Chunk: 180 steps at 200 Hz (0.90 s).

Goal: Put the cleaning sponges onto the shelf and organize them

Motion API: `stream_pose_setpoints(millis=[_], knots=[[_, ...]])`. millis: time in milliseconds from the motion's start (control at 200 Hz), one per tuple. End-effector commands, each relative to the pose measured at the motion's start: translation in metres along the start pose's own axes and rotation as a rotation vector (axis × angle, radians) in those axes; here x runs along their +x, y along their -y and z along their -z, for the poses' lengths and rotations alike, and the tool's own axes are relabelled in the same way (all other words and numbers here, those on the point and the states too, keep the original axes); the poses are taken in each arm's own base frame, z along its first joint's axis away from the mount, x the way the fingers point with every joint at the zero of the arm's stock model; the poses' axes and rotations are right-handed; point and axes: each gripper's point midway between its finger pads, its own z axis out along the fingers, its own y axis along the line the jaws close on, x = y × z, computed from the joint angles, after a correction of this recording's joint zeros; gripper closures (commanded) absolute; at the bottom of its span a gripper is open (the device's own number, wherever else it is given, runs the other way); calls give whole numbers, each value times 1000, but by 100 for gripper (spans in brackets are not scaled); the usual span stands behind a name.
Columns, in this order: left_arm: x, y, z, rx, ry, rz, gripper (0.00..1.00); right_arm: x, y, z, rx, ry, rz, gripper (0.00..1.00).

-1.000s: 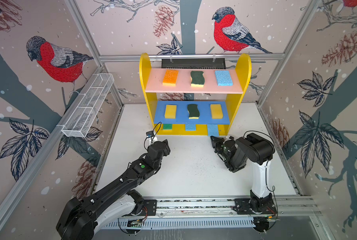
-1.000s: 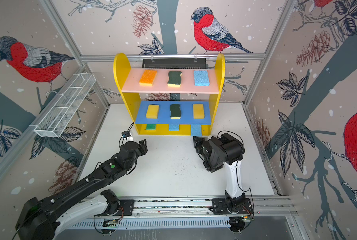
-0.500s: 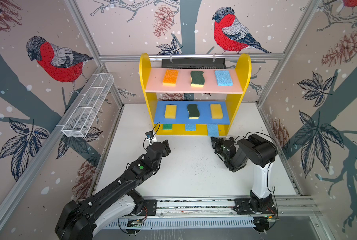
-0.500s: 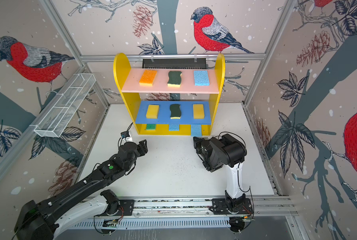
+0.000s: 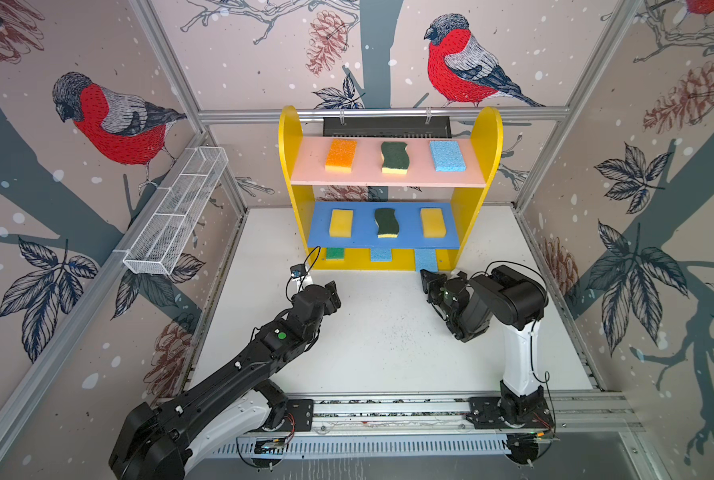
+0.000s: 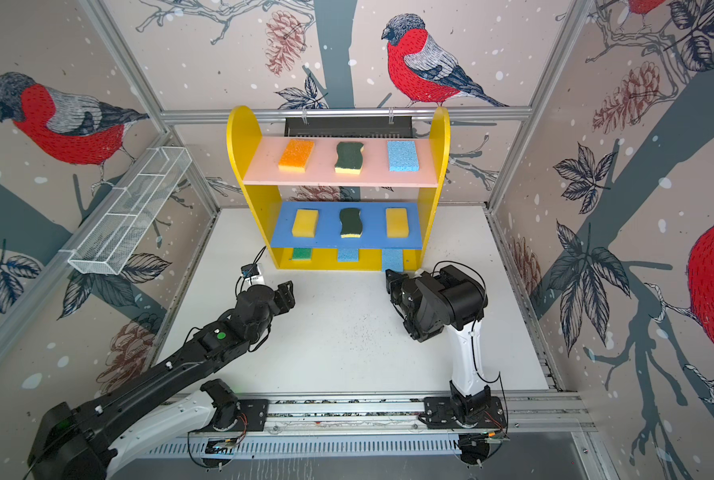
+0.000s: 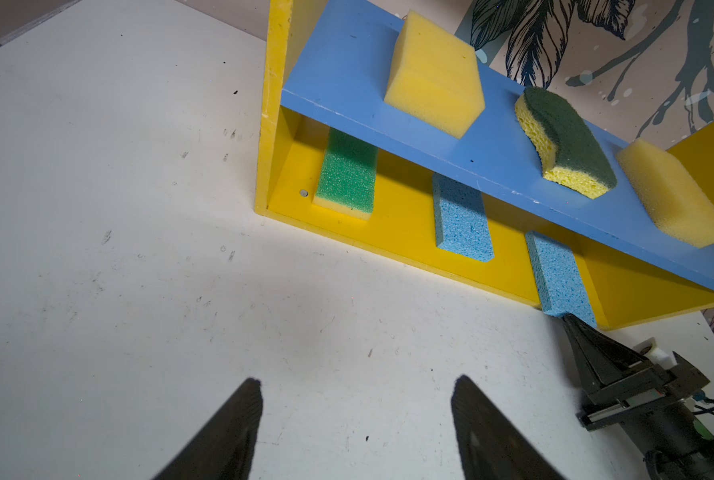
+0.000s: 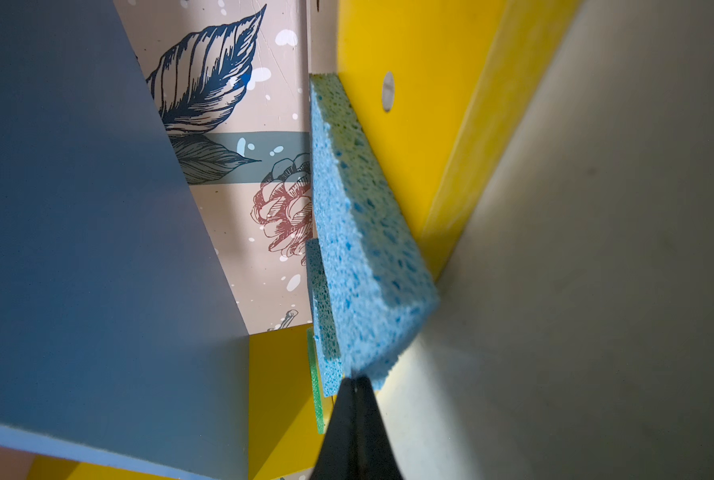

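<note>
Nearly done: one final nudge

Pressed together, the right hand (image 8: pixel 353 381) touches the light blue sponge (image 8: pixel 359 232) overhanging the shelf's (image 5: pixel 486 141) yellow base (image 7: pixel 405 226); a gentle inward push looks next. The left hand (image 7: pixel 355 386) hovers spread and empty.

White wire-mesh basket (image 5: pixel 176 212): long, split into compartments, fixed at a slant along the left wall. White desk (image 5: pixel 388 353): scuffed, dark specks scattered mid-surface. Black slotted panel (image 5: pixel 386 126) clipped to the rear aluminium frame bar (image 5: pixel 243 116). Wallpaper: red-breasted bullfinches (image 5: pixel 114 120), pine cones, dark leaves, bare branches.
</note>
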Motion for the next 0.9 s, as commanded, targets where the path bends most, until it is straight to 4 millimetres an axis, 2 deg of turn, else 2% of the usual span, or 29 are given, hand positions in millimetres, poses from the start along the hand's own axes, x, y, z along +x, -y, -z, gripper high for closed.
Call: stream_pose_setpoints(millis=[0,485,895], knots=[[0,-1,0,-3,-1,11,27,-3,70,8,273,11,-9,99],[0,5,-5,7,-7,12,27,-19,72,3,300,40,-14,99],[3,6,-11,-4,-23,6,27,-15,73,-9,297,11,-5,99]])
